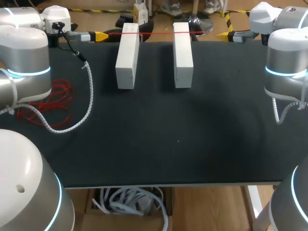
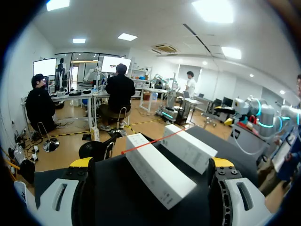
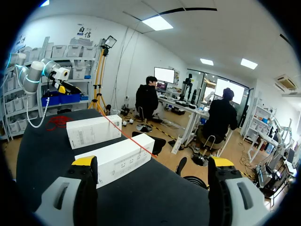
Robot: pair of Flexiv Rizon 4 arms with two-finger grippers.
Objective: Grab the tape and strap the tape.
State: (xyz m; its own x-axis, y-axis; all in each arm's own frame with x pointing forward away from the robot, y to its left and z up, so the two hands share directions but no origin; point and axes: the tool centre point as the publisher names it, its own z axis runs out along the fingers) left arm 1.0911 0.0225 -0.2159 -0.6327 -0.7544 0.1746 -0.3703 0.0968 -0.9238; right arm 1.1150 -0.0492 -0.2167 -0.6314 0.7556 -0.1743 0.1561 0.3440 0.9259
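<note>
A thin red tape [image 1: 156, 33] runs taut and nearly level across the upper middle of the overhead view. It lies over the far ends of two white boxes that stand side by side, apart, on the black table [image 1: 159, 144]: the left box [image 1: 127, 57] and the right box [image 1: 183, 55].

The left gripper [image 1: 98, 36] sits at the upper left of that view, its yellow tip pointing inward along the tape line. The tape's end comes right up to it, though I cannot tell whether the two touch. The right gripper [image 1: 226, 35] mirrors it at the upper right, with a short gap between its tip and the tape's other end.

From the left wrist, the left gripper [image 2: 150, 162] has its fingers spread wide, clamped on nothing. The left box [image 2: 155, 172] lies just ahead of them and the right box [image 2: 190, 148] beyond it, with the tape [image 2: 153, 141] crossing both tops. From the right wrist, the right gripper [image 3: 149, 161] is spread just as wide. The right box [image 3: 117, 160] is nearest its fingers, the left box [image 3: 94, 131] lies behind, and the tape [image 3: 124, 134] is stretched over both.

At the left edge of the overhead view a red tangle [image 1: 45, 103] lies on the table, and a white spiral-wrapped cable [image 1: 89, 91] curves round beside it.
</note>
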